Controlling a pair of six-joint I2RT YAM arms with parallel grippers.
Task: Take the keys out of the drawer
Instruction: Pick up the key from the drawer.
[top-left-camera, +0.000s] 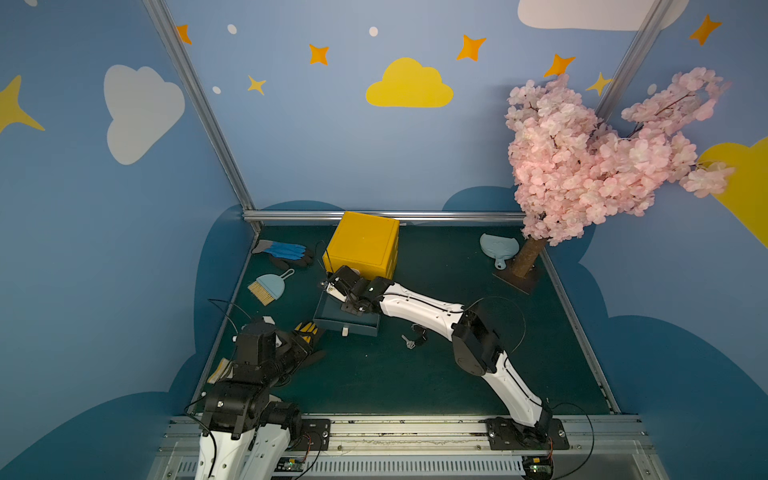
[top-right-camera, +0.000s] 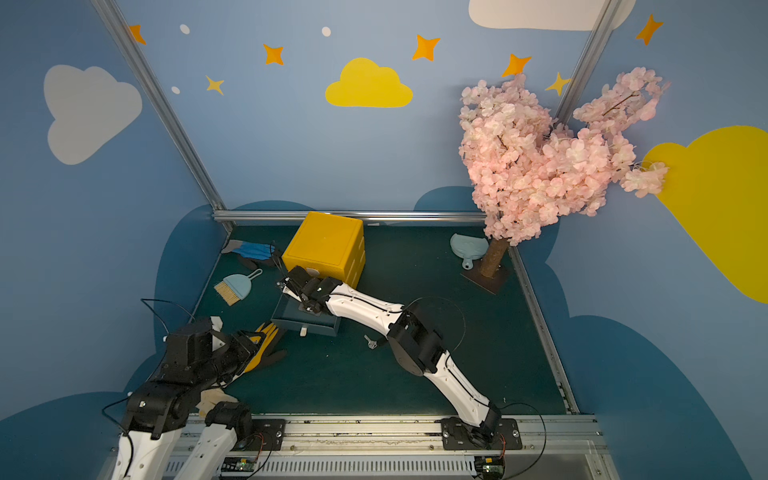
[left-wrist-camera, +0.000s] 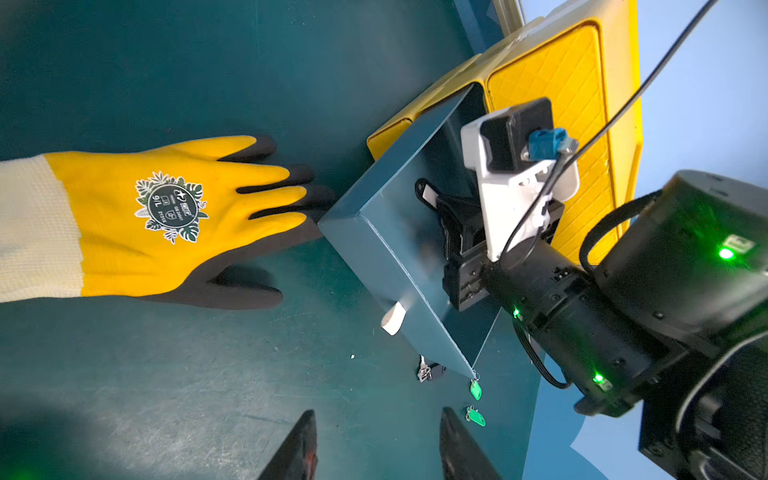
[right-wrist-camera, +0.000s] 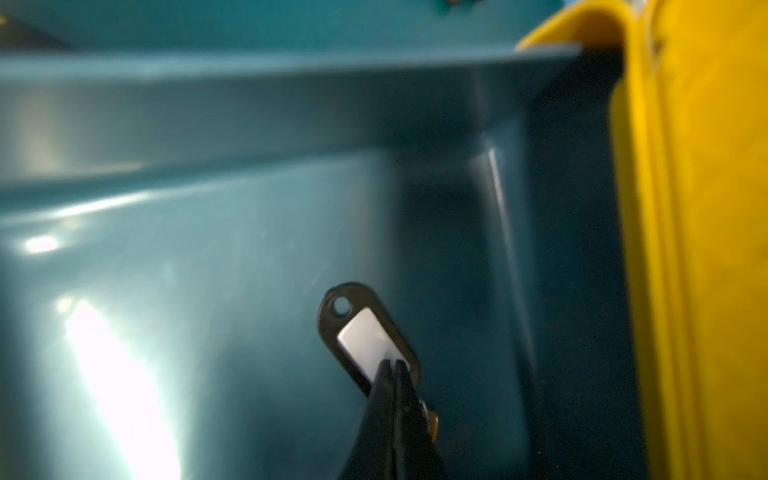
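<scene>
Right wrist view looks straight into the blue drawer (right-wrist-camera: 249, 104), which stands open from the yellow cabinet (right-wrist-camera: 706, 249). The right hand (right-wrist-camera: 392, 370) has its fingers pressed tight together on one end of a black key tag (right-wrist-camera: 361, 328) with a white label. The rest of the tag sticks out past the tips, inside the drawer. Something orange shows just under the fingers, too blurred to name.

In both top views a bunch of keys (top-left-camera: 415, 337) lies out on the green surface (top-left-camera: 374, 374), just right of the drawer's near right corner and well apart from that hand. In the left wrist view two green tags (left-wrist-camera: 476, 390) lie by the same corner.

The left hand (left-wrist-camera: 376, 453) hangs at the near left by a yellow glove (left-wrist-camera: 166, 216), its fingers spread with nothing between them.
</scene>
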